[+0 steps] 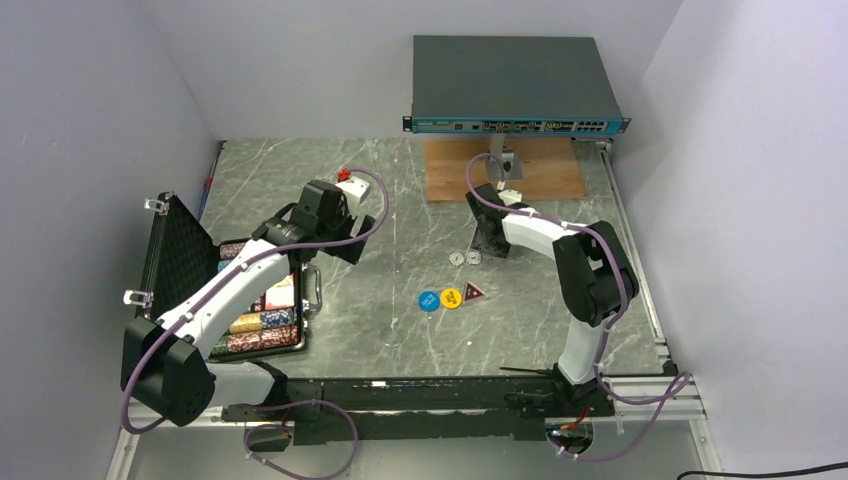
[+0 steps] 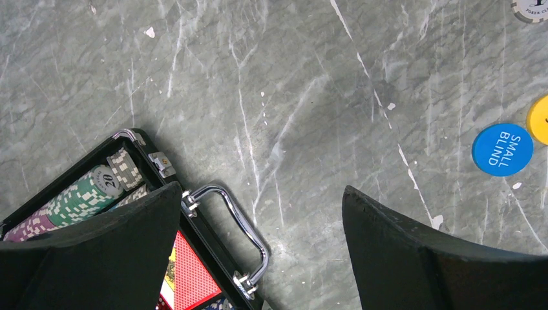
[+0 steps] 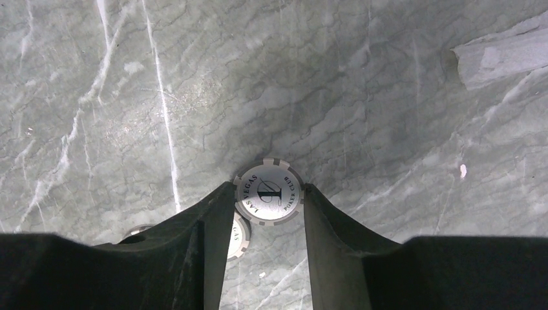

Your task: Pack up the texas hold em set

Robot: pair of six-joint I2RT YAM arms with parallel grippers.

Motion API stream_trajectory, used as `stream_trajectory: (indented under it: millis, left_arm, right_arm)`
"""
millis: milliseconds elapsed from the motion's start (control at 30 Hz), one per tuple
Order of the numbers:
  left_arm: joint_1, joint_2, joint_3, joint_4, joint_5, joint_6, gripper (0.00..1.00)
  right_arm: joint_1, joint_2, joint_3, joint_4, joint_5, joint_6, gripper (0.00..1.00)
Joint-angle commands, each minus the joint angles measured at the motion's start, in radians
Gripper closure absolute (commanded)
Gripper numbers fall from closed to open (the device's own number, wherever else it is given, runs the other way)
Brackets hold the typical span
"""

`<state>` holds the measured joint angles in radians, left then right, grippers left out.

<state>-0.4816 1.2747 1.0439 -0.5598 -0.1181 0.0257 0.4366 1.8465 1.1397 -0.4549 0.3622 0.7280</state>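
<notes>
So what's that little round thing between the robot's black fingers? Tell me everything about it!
It's a round poker chip, white in the middle with grey and white blocks round its rim. It reads LAS VEGAS POKER CLUB around a big 1. It lies face up over the grey marbled table. The right gripper has black fingers touching its two opposite edges. It partly covers a second similar chip. Whether it's lifted yet, I can't tell.

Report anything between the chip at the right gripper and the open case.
The left gripper hangs open over the table beside the case's handle, on the chip's route; another white chip also lies between.
</notes>
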Motion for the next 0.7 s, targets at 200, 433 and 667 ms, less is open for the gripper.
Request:
stream_trajectory:
  millis: [200,433,667]
  left_arm:
    - [-0.001,0.01,0.043,-0.001,0.004,0.003,0.05]
    - [-0.002,0.012,0.045,-0.001,0.007,0.003,0.05]
    - [-0.003,0.015,0.046,-0.003,0.01,0.002,0.05]
  right_arm:
    - [0.0,-0.071,-0.022,-0.02,0.018,-0.035,0.63]
    - [0.003,-0.118,-0.017,-0.019,0.027,-0.073,0.67]
    - [0.059,-0.12,-0.014,0.005,-0.027,-0.135,0.67]
